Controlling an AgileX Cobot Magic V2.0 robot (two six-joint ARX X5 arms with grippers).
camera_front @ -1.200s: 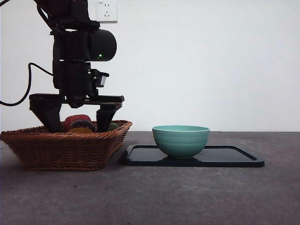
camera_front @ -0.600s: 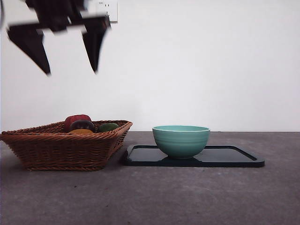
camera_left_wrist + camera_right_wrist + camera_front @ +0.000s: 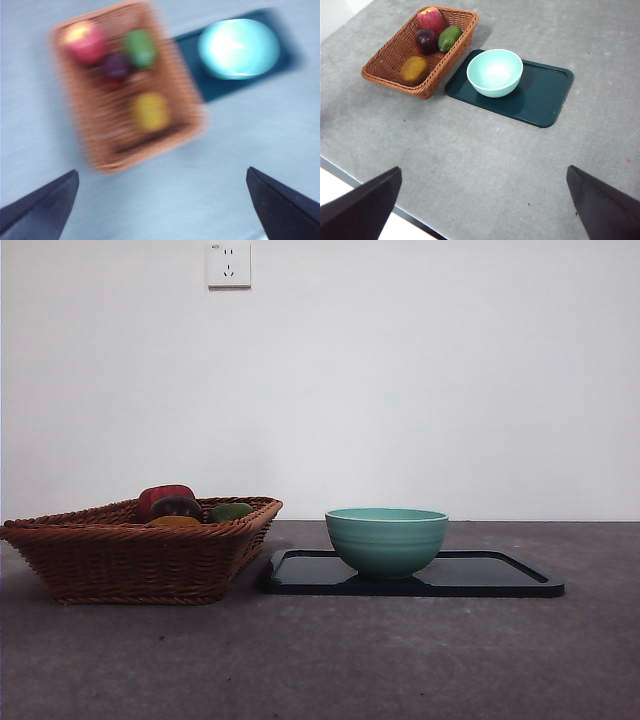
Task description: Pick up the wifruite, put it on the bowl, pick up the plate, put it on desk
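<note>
In the front view, a woven wicker basket [image 3: 140, 555] stands on the mottled grey worktop [image 3: 400, 660], just beside a flat dark tray [image 3: 500, 580] carrying the ridged teal bowl [image 3: 386, 540]. In the blurred left wrist view, the left gripper [image 3: 160, 210] hangs high over the basket, fingers wide and empty. In the right wrist view, the right gripper [image 3: 482, 210] also has its fingers spread wide, and the dull-orange wifruite [image 3: 414, 69] lies in the basket with a red apple [image 3: 431, 20], a dark purple fruit [image 3: 426, 40] and a green fruit [image 3: 449, 38]; the bowl is empty.
</note>
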